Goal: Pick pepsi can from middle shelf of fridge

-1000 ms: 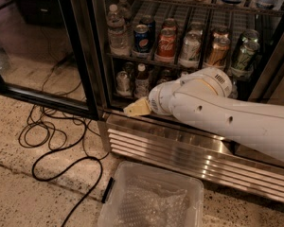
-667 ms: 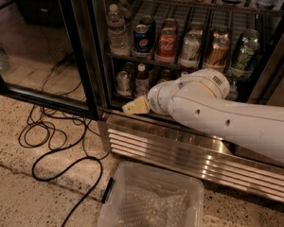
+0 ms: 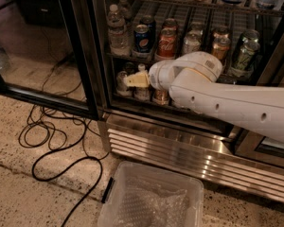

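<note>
Gripper [image 3: 136, 80] had risen inside the fridge [image 3: 170, 148]; we could not tell its grip state. The pepsi can [image 3: 142, 38] stood untouched on the middle shelf [image 3: 177, 60], at its twelve o'clock, nearer reach.

Pincer [image 3: 131, 80] hovers in the fridge [image 3: 170, 148], below the pepsi can [image 3: 142, 38]

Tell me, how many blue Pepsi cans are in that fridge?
At least 2: the pepsi can stands on the middle shelf, left of a red Coca-Cola can, above the gripper, and another on the top shelf. More may hide behind it.
</note>
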Robot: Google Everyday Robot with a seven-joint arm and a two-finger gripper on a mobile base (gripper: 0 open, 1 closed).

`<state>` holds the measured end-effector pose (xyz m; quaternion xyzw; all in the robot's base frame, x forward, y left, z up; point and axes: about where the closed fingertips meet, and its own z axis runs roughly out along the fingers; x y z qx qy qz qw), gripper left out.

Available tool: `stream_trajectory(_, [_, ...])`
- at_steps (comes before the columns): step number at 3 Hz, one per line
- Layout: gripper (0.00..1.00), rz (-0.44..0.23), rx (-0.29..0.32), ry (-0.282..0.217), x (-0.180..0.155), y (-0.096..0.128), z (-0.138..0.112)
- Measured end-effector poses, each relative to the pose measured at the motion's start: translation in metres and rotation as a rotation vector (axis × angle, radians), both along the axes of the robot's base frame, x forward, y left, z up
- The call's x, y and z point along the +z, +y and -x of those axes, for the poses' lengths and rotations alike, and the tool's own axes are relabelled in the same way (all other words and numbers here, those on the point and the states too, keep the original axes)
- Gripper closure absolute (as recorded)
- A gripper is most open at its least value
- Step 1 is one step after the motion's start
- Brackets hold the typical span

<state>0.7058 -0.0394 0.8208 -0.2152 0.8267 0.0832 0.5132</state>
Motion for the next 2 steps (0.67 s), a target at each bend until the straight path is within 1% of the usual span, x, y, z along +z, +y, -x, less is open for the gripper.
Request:
stream_trajectory(1, [0.00,-0.029,0.002,0.039,-0.0227,0.0272,-0.0163])
stream_trajectory(2, [0.00,-0.041,-0.005,0.047,-0.0251,0.0275,-0.0166])
